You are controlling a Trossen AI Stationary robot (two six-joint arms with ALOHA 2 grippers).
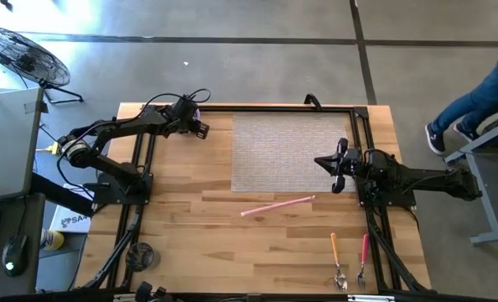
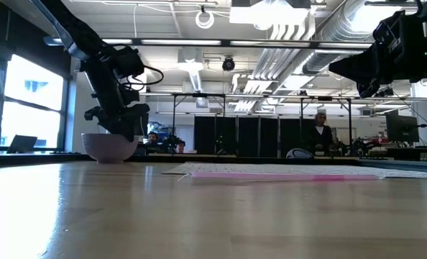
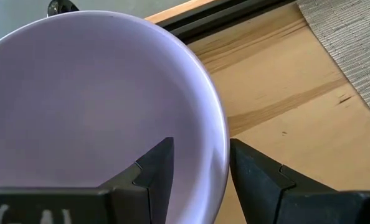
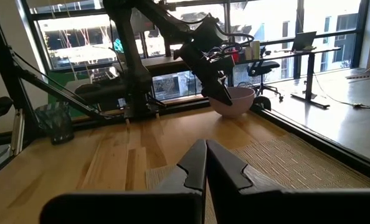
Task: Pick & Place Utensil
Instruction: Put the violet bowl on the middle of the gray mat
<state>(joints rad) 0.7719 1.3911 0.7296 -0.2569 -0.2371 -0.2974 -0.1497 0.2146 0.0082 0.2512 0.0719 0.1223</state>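
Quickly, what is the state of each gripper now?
Left gripper: jaws closed on the rim of the lavender bowl.
Right gripper: jaws shut, holding nothing, over the woven mat.

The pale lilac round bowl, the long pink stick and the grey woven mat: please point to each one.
Pale lilac round bowl [image 3: 79,99]: left wrist view, inner wall.
Long pink stick [image 1: 277,205]: high view, middle of its length.
Grey woven mat [image 1: 282,151]: high view, bare centre.

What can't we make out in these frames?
- Bowl: high view, hidden under left gripper, which straddles its rim.
- Spoon and fork: heads too small, high view; absent elsewhere.
- Pink utensil: type unclear, a thin streak in low view.
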